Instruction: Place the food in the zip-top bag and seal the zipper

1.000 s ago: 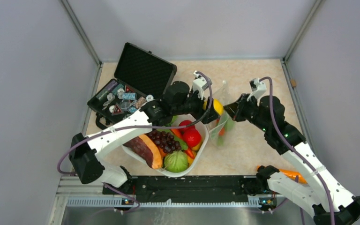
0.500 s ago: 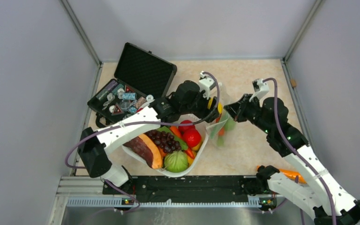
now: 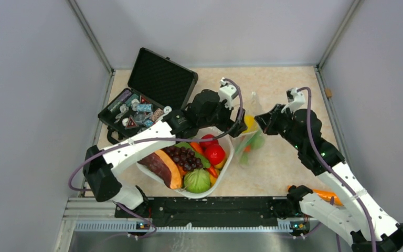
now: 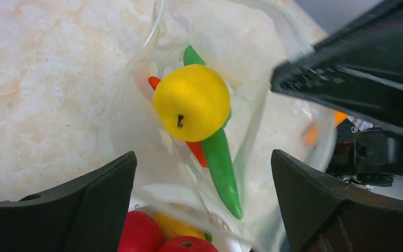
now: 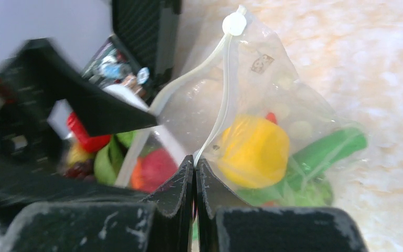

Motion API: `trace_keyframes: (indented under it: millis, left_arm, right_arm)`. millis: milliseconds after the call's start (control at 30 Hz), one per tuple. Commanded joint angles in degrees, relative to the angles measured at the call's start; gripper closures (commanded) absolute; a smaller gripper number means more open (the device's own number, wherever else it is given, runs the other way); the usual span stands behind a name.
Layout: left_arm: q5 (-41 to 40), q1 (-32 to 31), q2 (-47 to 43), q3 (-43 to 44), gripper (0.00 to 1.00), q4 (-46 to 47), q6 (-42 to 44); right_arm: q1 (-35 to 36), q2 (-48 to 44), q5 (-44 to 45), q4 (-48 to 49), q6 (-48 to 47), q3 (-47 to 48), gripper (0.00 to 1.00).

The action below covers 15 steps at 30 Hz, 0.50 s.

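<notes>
The clear zip-top bag point(image 3: 247, 143) stands open between the two arms, right of the basket. Inside it lie a yellow lemon point(image 4: 191, 102), a long green pod point(image 4: 223, 168) and an orange-red piece point(image 4: 195, 152). My left gripper point(image 4: 203, 157) hangs open above the bag's mouth, holding nothing. My right gripper point(image 5: 194, 160) is shut on the bag's mouth edge at the zipper strip point(image 5: 221, 89), holding it up. The white slider point(image 5: 234, 23) sits at the far end. Red tomato pieces point(image 3: 214, 153) remain in the basket.
The white oval basket point(image 3: 225, 164) holds a papaya slice point(image 3: 163, 167), grapes point(image 3: 184, 156) and a green round piece point(image 3: 197, 180). An open black case point(image 3: 157, 79) stands at the back left. An orange carrot point(image 3: 326, 195) lies by the right arm's base.
My left gripper has opened and let go of the yellow lemon, which now lies inside the bag. The right gripper has kept its hold on the bag's edge.
</notes>
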Motion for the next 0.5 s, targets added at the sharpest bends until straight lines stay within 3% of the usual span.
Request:
trace_keyframes:
  millis: [0,200,267,367,433,467]
  left_arm:
    - [-0.2,-0.1,-8.3,-2.9,0.03,7.8,1.1]
    - [-9.5,-0.1,-17.9,-9.5,0.01,11.2,2.8]
    - [-13.7,0.0,-20.1,-11.7,0.01,11.0,3.4]
    - [-20.3,0.1,-22.2,-13.9,0.01,10.2,3.7]
    - [-24.4,0.3,-23.4,-14.8,0.01,9.0,2.5]
    - [-25.9,0.3,-23.9,-15.2,0.01,8.4,1.9]
  right_arm:
    - [0.1,-0.5,15.7,-1.6,1.6,-1.1,1.0]
    - [-2.3,0.7,20.7,-3.3,1.0,1.0,1.0]
    - [-2.3,-0.3,9.9,4.0,-2.8,-0.3,1.0]
    - [-2.2,1.4,-13.4,11.8,-4.5,1.1,1.0]
    - [-2.3,-0.5,-16.4,14.5,-4.4,1.8,1.0]
    - [-2.3,-2.4,-13.6,14.4,-4.1,2.0,1.0]
